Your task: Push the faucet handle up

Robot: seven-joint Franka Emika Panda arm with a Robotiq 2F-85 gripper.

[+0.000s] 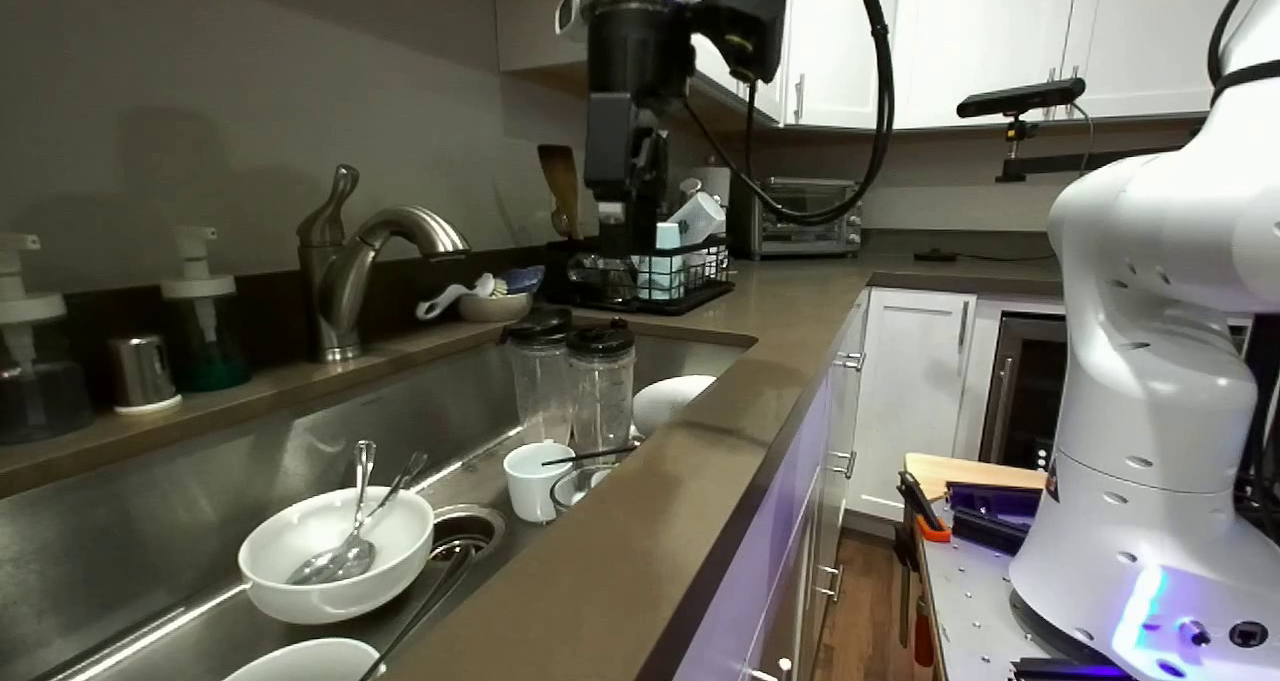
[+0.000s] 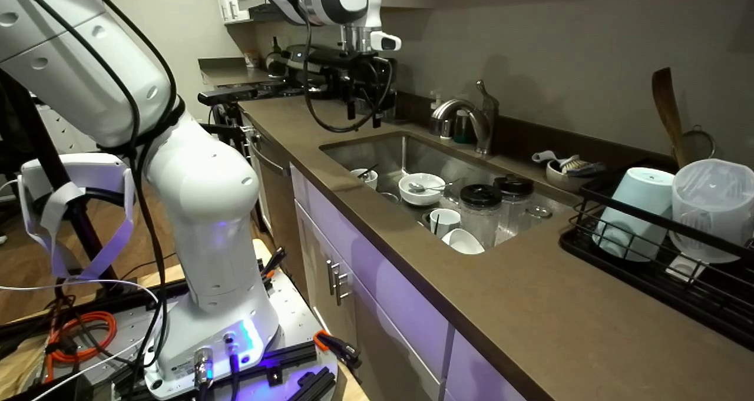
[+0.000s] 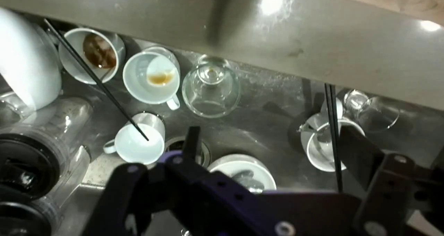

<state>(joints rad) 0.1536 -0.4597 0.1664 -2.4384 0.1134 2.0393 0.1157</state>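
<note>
In an exterior view, can see the faucet handle near the far wall, right of the gripper and well apart; in wrist view, also its empty fingers, spread wide.

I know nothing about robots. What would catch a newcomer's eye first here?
Probably the big white robot arm beside the kitchen counter, its black hand open above the sink. Next, perhaps, the white bowl holding metal cutlery down in that crowded sink. Behind it, the brushed-steel gooseneck faucet stands out, its slim handle pointing up.
</note>
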